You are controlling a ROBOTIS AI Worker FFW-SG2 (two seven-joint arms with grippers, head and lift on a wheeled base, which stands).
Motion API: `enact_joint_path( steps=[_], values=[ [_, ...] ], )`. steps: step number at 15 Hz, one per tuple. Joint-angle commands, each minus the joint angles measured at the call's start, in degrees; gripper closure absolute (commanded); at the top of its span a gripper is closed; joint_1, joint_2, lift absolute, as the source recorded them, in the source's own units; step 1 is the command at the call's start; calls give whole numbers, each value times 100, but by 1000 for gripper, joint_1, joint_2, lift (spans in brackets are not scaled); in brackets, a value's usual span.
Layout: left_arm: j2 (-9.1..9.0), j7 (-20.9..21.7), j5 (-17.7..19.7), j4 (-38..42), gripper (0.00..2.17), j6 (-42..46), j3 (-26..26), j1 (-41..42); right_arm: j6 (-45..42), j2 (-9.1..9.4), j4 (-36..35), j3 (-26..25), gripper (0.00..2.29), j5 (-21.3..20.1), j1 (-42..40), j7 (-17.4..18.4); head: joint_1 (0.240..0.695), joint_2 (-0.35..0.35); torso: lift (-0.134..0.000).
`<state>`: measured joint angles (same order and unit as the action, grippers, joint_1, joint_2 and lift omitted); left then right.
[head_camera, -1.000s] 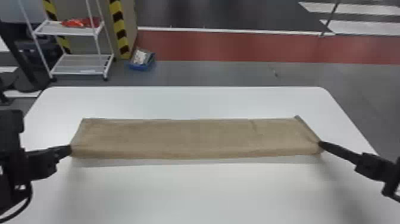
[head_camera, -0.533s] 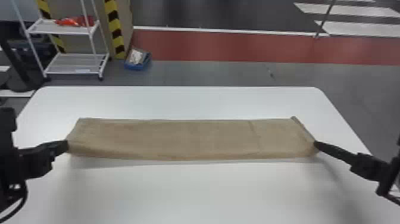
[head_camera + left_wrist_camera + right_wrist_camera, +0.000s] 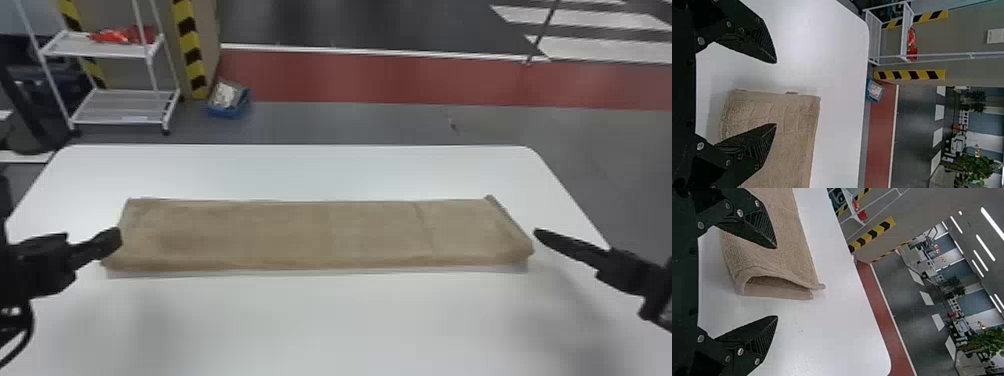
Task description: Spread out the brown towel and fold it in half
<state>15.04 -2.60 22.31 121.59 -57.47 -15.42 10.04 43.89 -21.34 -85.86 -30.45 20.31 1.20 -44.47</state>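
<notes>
The left arm [image 3: 45, 272] is matt black and chunky, built from squared blocks, with a thin black cable [image 3: 30, 327] looping out of its near part and a small pale mark [image 3: 10, 311] above that loop. The right arm [image 3: 627, 275] is black too, its angular housing narrowing towards the front. The left gripper [image 3: 120, 236] has black fingers, wedge-shaped and tapering to blunt points, with fine ridges across the inner faces. Round silvery screws [image 3: 700, 40] dot its dark links. The right gripper [image 3: 536, 233] matches: black ridged wedges, bright screw heads [image 3: 701, 225], a dark crosspiece [image 3: 685, 286] joining the links.
</notes>
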Motion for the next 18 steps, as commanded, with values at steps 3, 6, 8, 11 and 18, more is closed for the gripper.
enact_joint_path(
  steps=[3,6,8,11,18],
  values=[
    [78,5,-86,-206,292,-15,162,-380,160,-257,175,250,292,-194,504,-27,695,-102,-128],
    [78,-30,-244,-338,252,-278,417,-678,178,-354,395,593,292,-660,943,-141,695,-101,-128],
    [78,-30,-403,-400,228,-401,566,-775,178,-389,509,812,292,-994,1128,-229,695,-101,-128],
    [69,-39,-499,-558,225,-560,663,-907,213,-468,685,1014,292,-1257,1251,-255,695,-103,-128],
    [69,-13,-508,-769,225,-647,795,-1074,107,-609,1106,1120,292,-1433,1374,-343,695,-121,-128]
  ],
)
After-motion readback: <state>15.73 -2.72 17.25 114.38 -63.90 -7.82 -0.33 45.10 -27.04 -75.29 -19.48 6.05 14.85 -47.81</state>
